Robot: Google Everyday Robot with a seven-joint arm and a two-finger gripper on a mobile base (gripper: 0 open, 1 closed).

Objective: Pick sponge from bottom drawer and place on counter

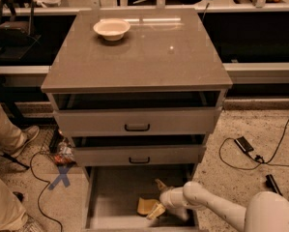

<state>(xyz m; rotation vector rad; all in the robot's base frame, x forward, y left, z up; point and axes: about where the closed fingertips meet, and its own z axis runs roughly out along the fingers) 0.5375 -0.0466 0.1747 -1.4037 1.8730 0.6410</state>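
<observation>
The bottom drawer [115, 192] is pulled out, with a plain grey floor. The pale yellow-tan sponge [145, 206] lies on that floor, right of centre. My gripper [158, 197] reaches into the drawer from the right, its fingers spread on either side of the sponge's right end, one above [160, 184] and one below [156, 211]. It is open and holds nothing. The glossy grey-brown counter [149, 57] tops the cabinet.
A cream bowl [111, 29] stands at the counter's back left. The two upper drawers [137, 122] are slightly open and overhang the bottom one. A person's legs [1, 129] are at the left, with cables [252, 153] on the floor on both sides.
</observation>
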